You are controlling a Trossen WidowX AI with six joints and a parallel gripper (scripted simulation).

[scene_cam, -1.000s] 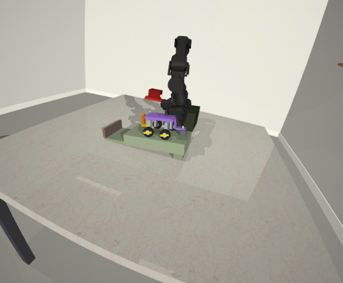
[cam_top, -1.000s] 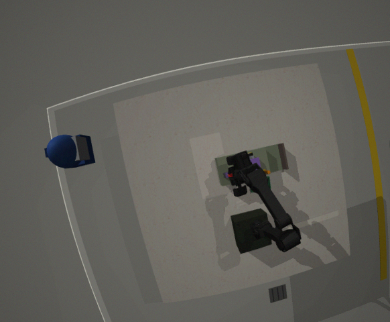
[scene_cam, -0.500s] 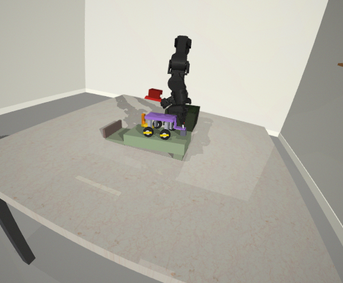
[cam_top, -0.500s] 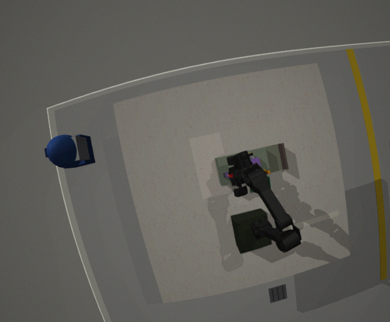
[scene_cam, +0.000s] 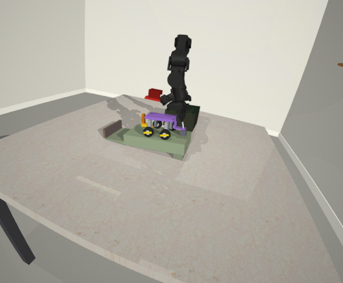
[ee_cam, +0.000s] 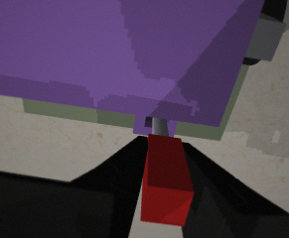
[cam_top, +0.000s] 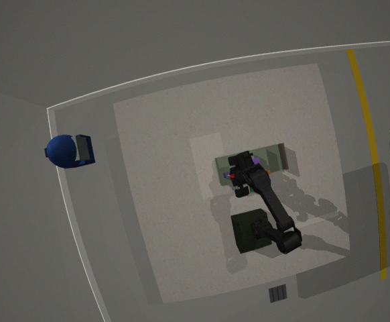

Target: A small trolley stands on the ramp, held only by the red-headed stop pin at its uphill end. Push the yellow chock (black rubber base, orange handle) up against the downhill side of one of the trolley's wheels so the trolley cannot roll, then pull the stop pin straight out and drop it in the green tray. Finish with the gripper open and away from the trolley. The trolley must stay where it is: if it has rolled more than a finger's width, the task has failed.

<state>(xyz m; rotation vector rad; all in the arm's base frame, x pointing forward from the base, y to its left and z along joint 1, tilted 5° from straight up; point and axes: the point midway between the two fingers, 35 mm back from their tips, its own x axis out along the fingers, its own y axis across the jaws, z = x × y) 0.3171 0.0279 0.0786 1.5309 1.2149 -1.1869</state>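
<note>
The purple trolley (cam_top: 256, 161) (scene_cam: 160, 116) (ee_cam: 60, 50) stands on the green ramp (cam_top: 273, 149) (scene_cam: 153, 144). My gripper (scene_cam: 182, 118) (ee_cam: 161, 148) is at its uphill end, shut on the red head of the stop pin (cam_top: 232, 176) (ee_cam: 169, 171). The pin's grey shaft shows between the head and the trolley's purple tab; how deep it sits is hidden. The yellow chock (scene_cam: 144, 124) with its upright orange handle is at the trolley's downhill end, near the far wheel; whether it touches is unclear. It shows from above as an orange spot (cam_top: 268, 172). The green tray (cam_top: 252, 189) is mostly hidden under the arm.
A brown end wall (cam_top: 283, 156) (scene_cam: 112, 129) closes the ramp's downhill end. The arm's dark base block (cam_top: 238, 227) (scene_cam: 193, 115) stands beside the ramp. The arm reaches over the ramp and tray. A red object (scene_cam: 155, 94) is in the background.
</note>
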